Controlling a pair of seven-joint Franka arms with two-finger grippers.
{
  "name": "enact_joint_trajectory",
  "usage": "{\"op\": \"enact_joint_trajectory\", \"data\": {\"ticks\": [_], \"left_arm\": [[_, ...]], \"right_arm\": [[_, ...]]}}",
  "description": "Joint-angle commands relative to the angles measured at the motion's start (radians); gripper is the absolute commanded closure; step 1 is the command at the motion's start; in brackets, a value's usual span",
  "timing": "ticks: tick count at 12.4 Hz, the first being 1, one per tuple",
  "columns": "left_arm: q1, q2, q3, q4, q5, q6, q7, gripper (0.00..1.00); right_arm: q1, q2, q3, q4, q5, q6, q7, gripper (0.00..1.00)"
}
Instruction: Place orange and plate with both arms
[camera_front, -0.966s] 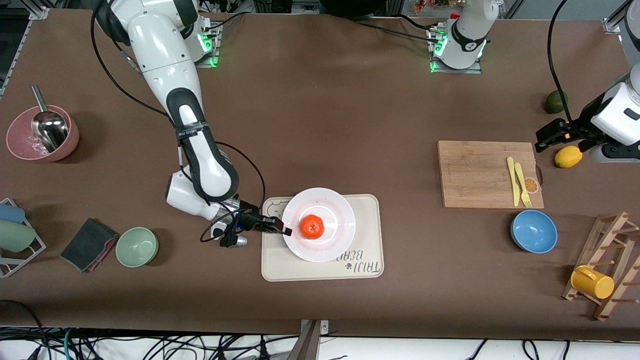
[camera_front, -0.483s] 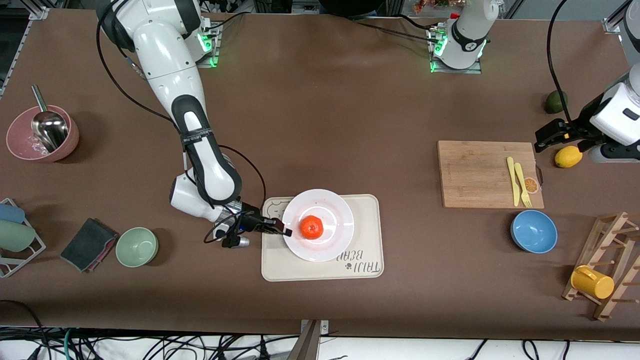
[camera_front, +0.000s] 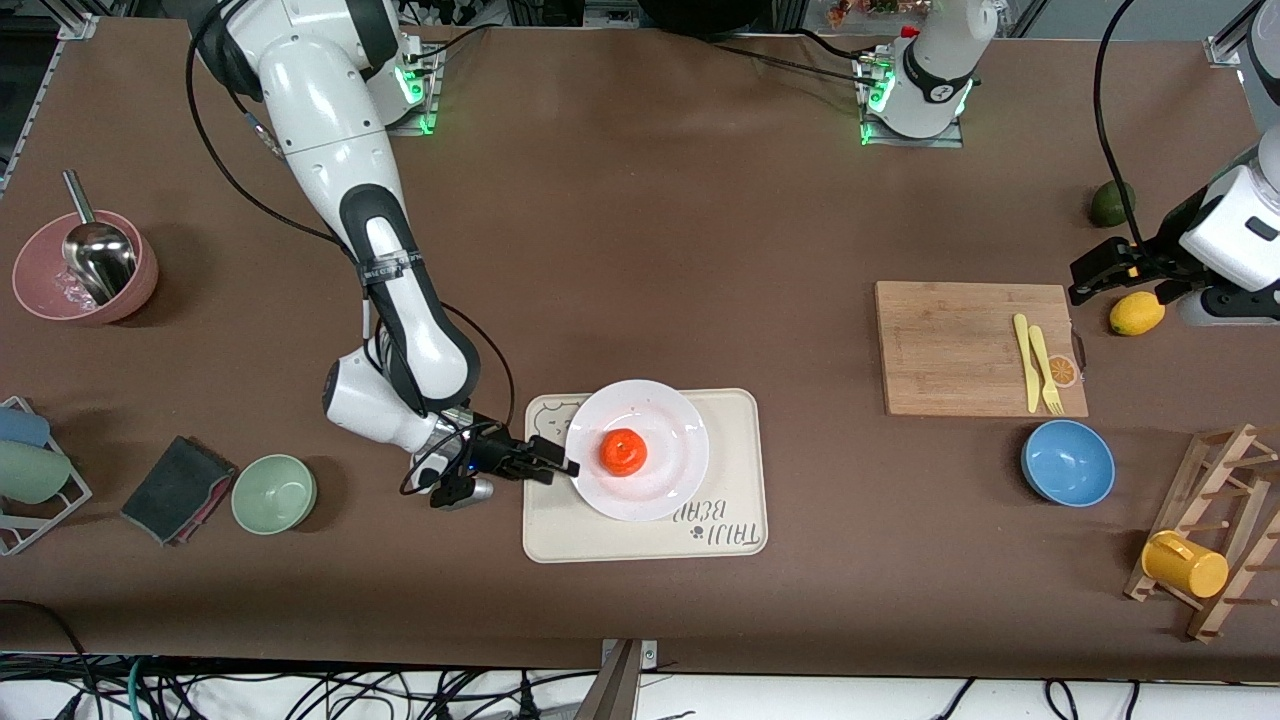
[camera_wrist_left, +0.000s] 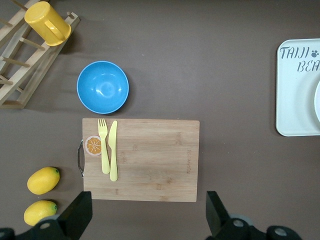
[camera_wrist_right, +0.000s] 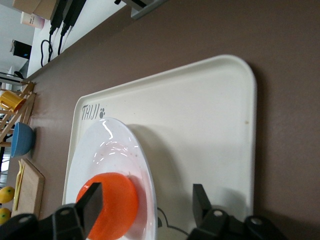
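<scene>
The orange sits in the middle of the white plate, which rests on the cream bear-print tray. My right gripper is open at the plate's rim on the side toward the right arm's end. In the right wrist view the gripper has the rim of the plate between its jaws, with one finger beside the orange and the other over the tray. My left gripper is open and empty, waiting above the table beside the cutting board.
A wooden cutting board holds a yellow knife and fork. A blue bowl, a lemon, a green fruit and a rack with a yellow mug are at the left arm's end. A green bowl and a pink bowl are at the right arm's end.
The right arm's wrist has drawn back a little toward its end of the table and the plate has settled slightly on the tray. The left arm has not moved.
</scene>
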Motion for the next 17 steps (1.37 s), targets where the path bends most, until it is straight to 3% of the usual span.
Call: {"op": "enact_joint_trajectory", "data": {"ticks": [1,4,6,8,11,14,17], "left_arm": [[0.014,-0.005,-0.007,-0.004,-0.021,-0.003,0.022,0.00],[0.014,-0.005,-0.007,-0.004,-0.021,-0.003,0.022,0.00],[0.014,-0.005,-0.007,-0.006,-0.021,-0.003,0.022,0.00],[0.012,-0.004,-0.007,-0.007,-0.021,-0.001,0.022,0.00],[0.014,-0.005,-0.007,-0.006,-0.021,-0.001,0.022,0.00],[0.014,-0.005,-0.007,-0.006,-0.021,-0.001,0.022,0.00],[0.014,-0.005,-0.007,-0.009,-0.021,-0.003,0.022,0.00]], "right_arm": [[-0.002,-0.080,-0.044,-0.020,-0.183,-0.061,0.028,0.00],[0.000,-0.176,-0.181,-0.025,-0.480,-0.321,0.093,0.00],[0.000,-0.238,-0.277,-0.022,-0.617,-0.502,0.079,0.00],[0.000,-0.301,-0.354,-0.020,-0.694,-0.652,0.073,0.00],[0.006,-0.373,-0.503,-0.017,-0.711,-0.856,0.074,0.00],[0.006,-0.491,-0.531,-0.017,-0.812,-0.978,0.083,0.00],[0.010,-0.641,-0.488,-0.043,-0.956,-1.027,0.175,0.00]]}}
